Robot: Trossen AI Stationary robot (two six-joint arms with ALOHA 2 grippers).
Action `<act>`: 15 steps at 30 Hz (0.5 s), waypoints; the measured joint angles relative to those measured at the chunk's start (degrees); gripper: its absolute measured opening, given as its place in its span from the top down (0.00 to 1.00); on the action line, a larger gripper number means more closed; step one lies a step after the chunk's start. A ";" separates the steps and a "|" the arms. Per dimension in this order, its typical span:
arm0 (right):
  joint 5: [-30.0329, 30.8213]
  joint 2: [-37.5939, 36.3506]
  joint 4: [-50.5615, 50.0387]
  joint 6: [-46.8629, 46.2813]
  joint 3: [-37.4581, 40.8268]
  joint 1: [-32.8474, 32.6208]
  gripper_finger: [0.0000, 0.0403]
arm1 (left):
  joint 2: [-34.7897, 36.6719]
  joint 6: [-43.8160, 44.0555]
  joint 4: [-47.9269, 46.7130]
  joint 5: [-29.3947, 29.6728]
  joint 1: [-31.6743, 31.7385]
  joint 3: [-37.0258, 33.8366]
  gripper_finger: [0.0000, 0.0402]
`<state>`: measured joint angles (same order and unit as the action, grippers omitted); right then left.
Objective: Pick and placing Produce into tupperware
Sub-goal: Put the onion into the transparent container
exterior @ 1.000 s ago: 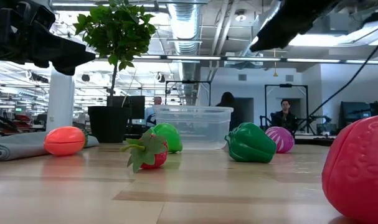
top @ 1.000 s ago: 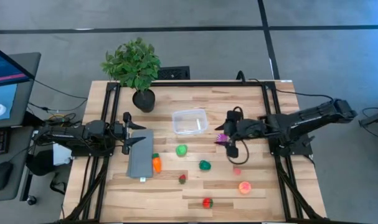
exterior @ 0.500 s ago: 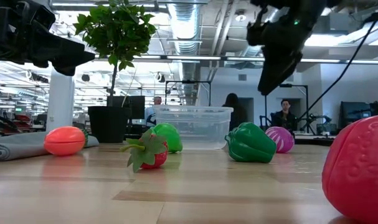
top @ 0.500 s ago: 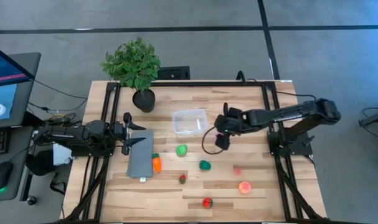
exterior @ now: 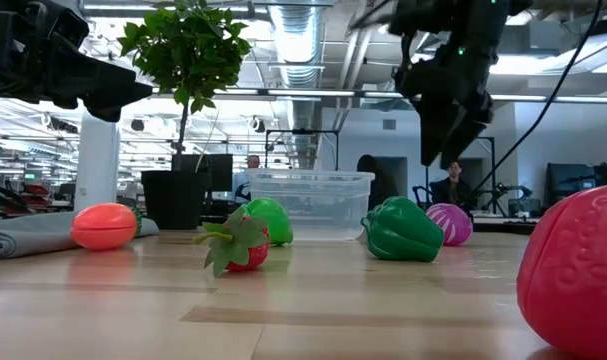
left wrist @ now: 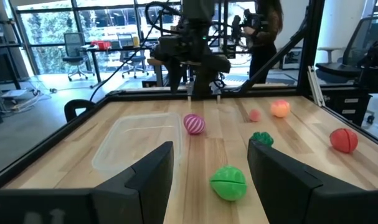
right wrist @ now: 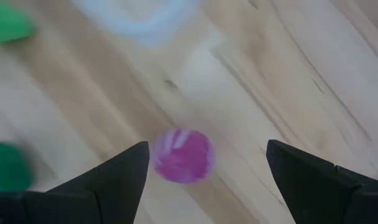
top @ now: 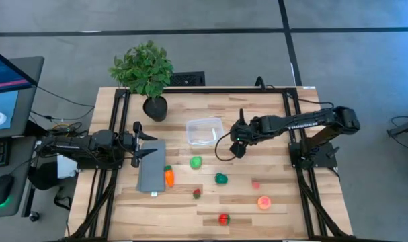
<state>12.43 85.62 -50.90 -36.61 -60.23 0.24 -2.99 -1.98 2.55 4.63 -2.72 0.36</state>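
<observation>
Right gripper [top: 236,143]: fingers spread wide and empty, hanging above the table just beside the tub, over the purple piece.
Left gripper [top: 140,143]: waits at the table's left edge over the grey slab; its 2 dark fingers stand apart with nothing between them.
Purple piece [right wrist: 183,155]: round, striped pink and purple, lying on the bare wood between the right fingers in the wrist view, near the tub's corner.
Tupperware [top: 205,132]: clear thin plastic, squarish with rounded corners, nothing seen in it, near the middle of the table.
Light green piece [top: 196,162]: smooth and rounded, in front of the tub.
Dark green pepper [exterior: 401,231]: glossy and lobed.
Orange carrot [top: 169,176]: touching the grey slab [top: 150,176].
Table [top: 271,111]: pale wooden planks.
</observation>
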 joint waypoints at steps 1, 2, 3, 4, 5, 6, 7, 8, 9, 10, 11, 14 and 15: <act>-0.01 0.00 -0.67 -1.21 0.00 0.41 0.13 | -0.01 0.02 -0.02 -0.11 0.01 0.02 0.51; -0.23 0.00 -0.88 -1.91 0.00 0.76 0.13 | 0.00 0.03 -0.06 -0.35 0.01 0.01 0.51; -0.65 0.00 -0.85 -2.39 0.00 1.04 0.13 | -0.02 0.04 -0.12 -0.64 0.01 0.02 0.51; -1.13 0.00 -0.64 -2.55 0.00 1.27 0.13 | -0.02 0.07 -0.21 -1.04 0.00 0.02 0.51; -1.62 0.00 -0.15 -2.68 0.00 1.42 0.13 | 0.01 0.07 -0.25 -1.35 0.00 0.00 0.51; -1.83 0.00 0.45 -2.92 0.00 1.42 0.13 | 0.00 0.09 -0.28 -1.43 0.00 0.01 0.51; -1.88 -0.01 1.03 -3.06 0.00 1.41 0.13 | 0.00 0.09 -0.28 -1.43 0.01 0.01 0.51; -1.88 0.00 1.65 -3.19 0.00 1.41 0.13 | -0.01 0.09 -0.28 -1.45 0.00 0.00 0.51; -1.90 0.00 2.25 -3.63 0.00 1.41 0.13 | -0.01 0.11 -0.28 -1.44 0.00 0.01 0.51; -1.92 0.00 2.75 -3.94 0.00 1.41 0.13 | 0.01 0.11 -0.28 -1.43 0.01 0.00 0.51; -1.94 0.00 3.01 -4.03 0.00 1.37 0.13 | -0.02 0.12 -0.28 -1.44 0.00 0.00 0.51; -2.09 0.05 3.30 -4.85 0.00 0.78 0.13 | -0.01 0.15 -0.28 -1.45 0.02 0.01 0.51; -2.09 0.66 3.51 -5.00 -0.03 0.56 0.13 | -0.01 0.15 -0.28 -1.45 0.00 0.01 0.51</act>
<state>10.33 86.28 -47.40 -41.60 -60.26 0.80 -3.00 -1.83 2.26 3.18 -2.72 0.37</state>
